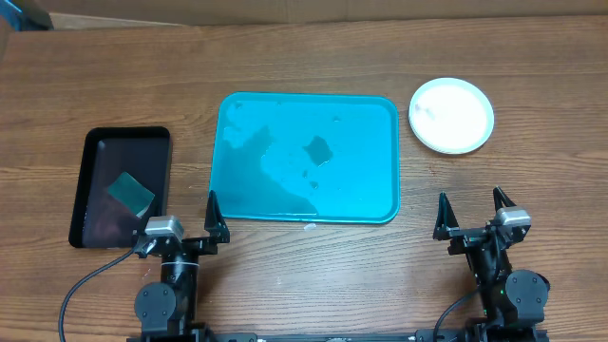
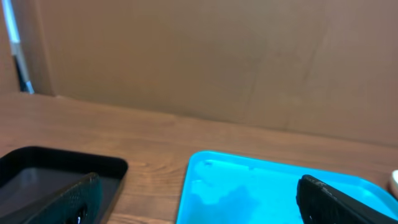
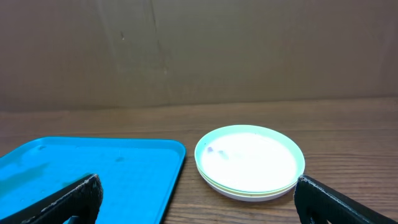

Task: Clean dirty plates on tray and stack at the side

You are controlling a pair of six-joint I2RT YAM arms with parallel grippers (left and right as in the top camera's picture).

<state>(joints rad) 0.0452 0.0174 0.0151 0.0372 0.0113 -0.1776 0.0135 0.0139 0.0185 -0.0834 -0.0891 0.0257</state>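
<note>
Presently, the tray (image 1: 366, 152), a bright teal-blue plastic rectangle with rounded corners and a raised rim, lies flat at the centre of the overhead frame on the wood-grain counter (image 1: 313, 280). Its surface is glossy and carries a pale wet film across its left and middle parts. A small dark green square (image 1: 318, 149) rests near its centre. No plate stands on it.

The plates (image 1: 451, 115) sit in a nested stack on the counter at the upper right of the overhead frame, near the tray's upper right corner but apart from it. They are round, shallow and smooth. The right wrist view shows a light teal rim on top, a yellow-green rim beneath and a white edge at the bottom. The top plate's white centre has a few faint bluish smudges.

A smaller black tray (image 1: 128, 133), glossy with rounded corners, lies at the left and holds a green sponge (image 1: 130, 192).

The left gripper (image 2: 198, 180) sits at the lower left with its jaws spread wide and empty. The right gripper (image 1: 471, 211), at the lower right, likewise has its jaws spread and grips nothing. A plain brown cardboard wall (image 3: 186, 50) backs the counter.
</note>
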